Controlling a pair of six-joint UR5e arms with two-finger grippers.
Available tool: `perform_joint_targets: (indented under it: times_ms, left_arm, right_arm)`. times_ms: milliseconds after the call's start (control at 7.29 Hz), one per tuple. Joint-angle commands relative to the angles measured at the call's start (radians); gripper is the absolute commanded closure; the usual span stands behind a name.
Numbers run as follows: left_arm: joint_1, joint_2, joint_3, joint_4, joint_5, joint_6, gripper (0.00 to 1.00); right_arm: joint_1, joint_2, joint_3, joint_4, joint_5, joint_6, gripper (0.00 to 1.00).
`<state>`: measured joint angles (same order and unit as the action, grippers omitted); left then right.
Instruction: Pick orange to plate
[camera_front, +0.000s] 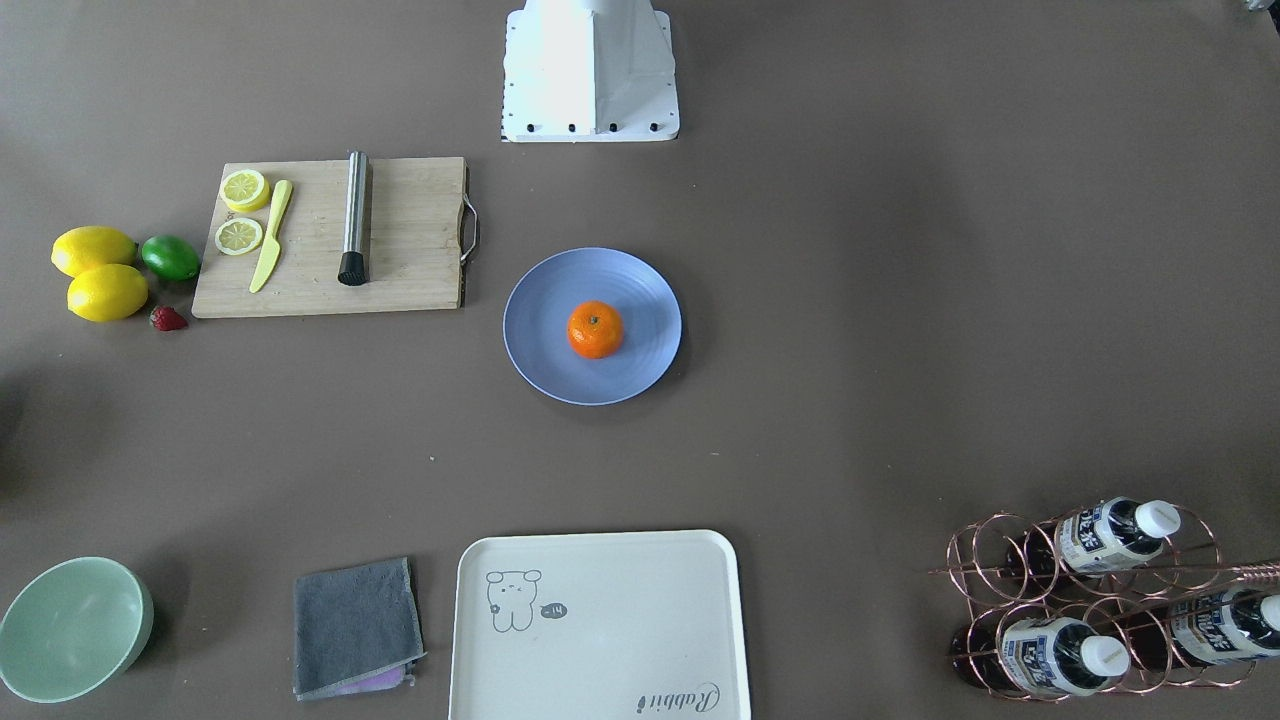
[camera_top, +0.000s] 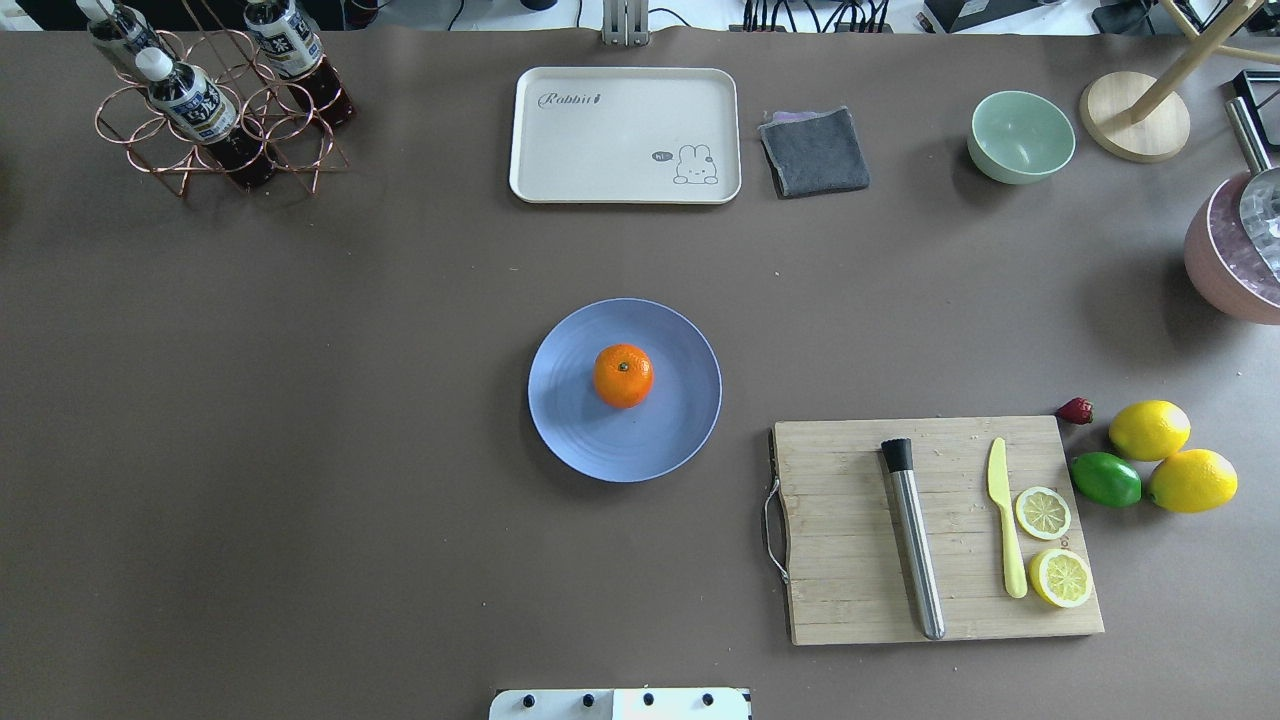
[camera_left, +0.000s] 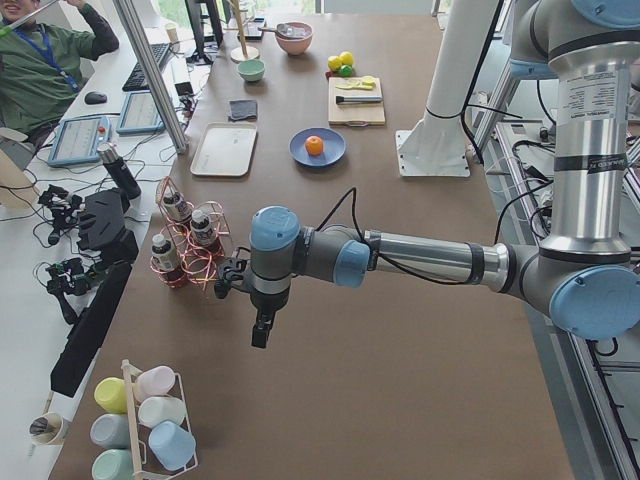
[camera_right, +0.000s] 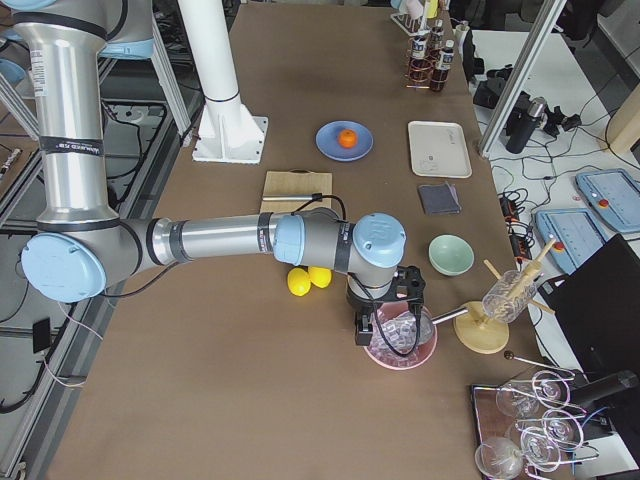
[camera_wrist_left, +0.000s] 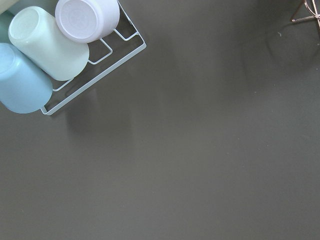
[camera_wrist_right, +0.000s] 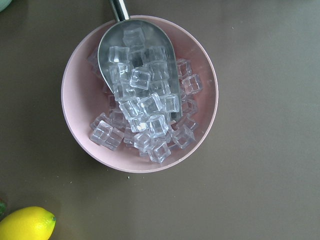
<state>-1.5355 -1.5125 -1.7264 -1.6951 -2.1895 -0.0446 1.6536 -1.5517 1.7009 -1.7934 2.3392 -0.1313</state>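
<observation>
The orange (camera_top: 623, 375) rests, stem dimple up, near the middle of the periwinkle-blue plate (camera_top: 570, 440) at the table's centre; the front-facing view shows the orange (camera_front: 595, 329) on the plate (camera_front: 530, 345) too. No gripper is near it. My left gripper (camera_left: 260, 335) hangs over bare table at the left end, far from the plate, and I cannot tell if it is open or shut. My right gripper (camera_right: 365, 330) hovers at the right end over a pink bowl of ice, and its state cannot be told either. Neither wrist view shows any fingers.
A cutting board (camera_top: 850, 580) holds a steel muddler, a yellow knife and lemon slices, with lemons (camera_top: 1150, 430), a lime and a strawberry beside it. Farther off are the cream tray (camera_top: 625, 135), grey cloth, green bowl (camera_top: 1020, 135), copper bottle rack (camera_top: 215, 110), pink ice bowl (camera_wrist_right: 140, 95) and cup rack (camera_wrist_left: 50, 45).
</observation>
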Motion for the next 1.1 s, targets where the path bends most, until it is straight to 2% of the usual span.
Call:
perform_joint_targets:
  times_ms: [0, 961]
  left_arm:
    - [0.000, 0.006, 0.004, 0.000, 0.001, -0.001, 0.02]
    - [-0.028, 0.006, 0.011, 0.002, 0.001, -0.003, 0.02]
  right_arm:
    - [0.000, 0.005, 0.006, 0.015, 0.000, 0.002, 0.00]
    - [0.000, 0.005, 0.008, 0.029, 0.008, -0.001, 0.00]
